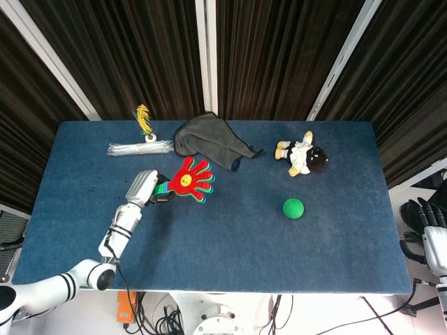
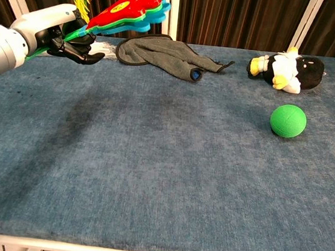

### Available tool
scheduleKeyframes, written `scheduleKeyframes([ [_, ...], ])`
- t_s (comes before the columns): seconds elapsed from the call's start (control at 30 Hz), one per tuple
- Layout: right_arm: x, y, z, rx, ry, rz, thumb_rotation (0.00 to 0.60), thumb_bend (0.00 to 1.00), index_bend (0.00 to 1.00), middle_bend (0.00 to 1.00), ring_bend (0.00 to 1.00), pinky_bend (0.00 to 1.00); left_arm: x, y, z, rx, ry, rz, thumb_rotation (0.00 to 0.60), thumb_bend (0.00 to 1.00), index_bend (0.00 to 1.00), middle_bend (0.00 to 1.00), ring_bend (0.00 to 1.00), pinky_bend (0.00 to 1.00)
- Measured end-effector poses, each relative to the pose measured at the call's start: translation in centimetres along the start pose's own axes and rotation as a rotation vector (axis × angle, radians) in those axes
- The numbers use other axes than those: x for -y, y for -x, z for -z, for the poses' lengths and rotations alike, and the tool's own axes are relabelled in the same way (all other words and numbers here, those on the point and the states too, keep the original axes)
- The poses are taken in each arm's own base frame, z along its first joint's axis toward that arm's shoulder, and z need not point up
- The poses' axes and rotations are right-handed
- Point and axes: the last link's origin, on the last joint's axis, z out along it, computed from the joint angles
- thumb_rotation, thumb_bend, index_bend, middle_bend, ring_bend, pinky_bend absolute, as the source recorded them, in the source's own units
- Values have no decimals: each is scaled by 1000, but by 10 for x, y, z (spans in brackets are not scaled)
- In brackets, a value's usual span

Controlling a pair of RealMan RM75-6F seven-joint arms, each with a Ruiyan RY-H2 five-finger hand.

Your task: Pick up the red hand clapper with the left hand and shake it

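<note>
My left hand (image 1: 144, 188) (image 2: 61, 32) grips the green handle of the red hand clapper (image 1: 188, 179) (image 2: 130, 6) and holds it in the air over the table's left side. In the chest view the clapper tilts steeply upward, its red, green and blue palms stacked and pointing up to the right. My right hand (image 1: 427, 225) hangs off the table's right edge with its fingers apart and nothing in it; the chest view does not show it.
A grey cloth (image 1: 209, 139) (image 2: 165, 53) lies just beyond the clapper. A clear plastic bundle lies at the back left, by a yellow plant in a small white pot. A plush doll (image 1: 302, 156) (image 2: 287, 69) and a green ball (image 1: 293, 207) (image 2: 288, 120) sit on the blue table (image 1: 230, 251) to the right.
</note>
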Motion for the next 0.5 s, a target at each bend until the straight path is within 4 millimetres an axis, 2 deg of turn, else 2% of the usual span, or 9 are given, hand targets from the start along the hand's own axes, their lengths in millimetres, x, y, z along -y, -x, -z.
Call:
scheduleKeyframes([
  [0.07,0,0,0,1,-1,1,600,248,0,0,0,0,-1,0,0,6,4,7,600,551,1000,1000,1000,1000],
  [0.23,0,0,0,2,-1,1,600,247,0,0,0,0,-3,-2,1,3,15,67,600,657,1000,1000,1000,1000],
  [0.5,1,1,0,5,-3,2,600,247,0,0,0,0,-6,-12,3,-14,27,195,600,702,1000,1000,1000,1000],
])
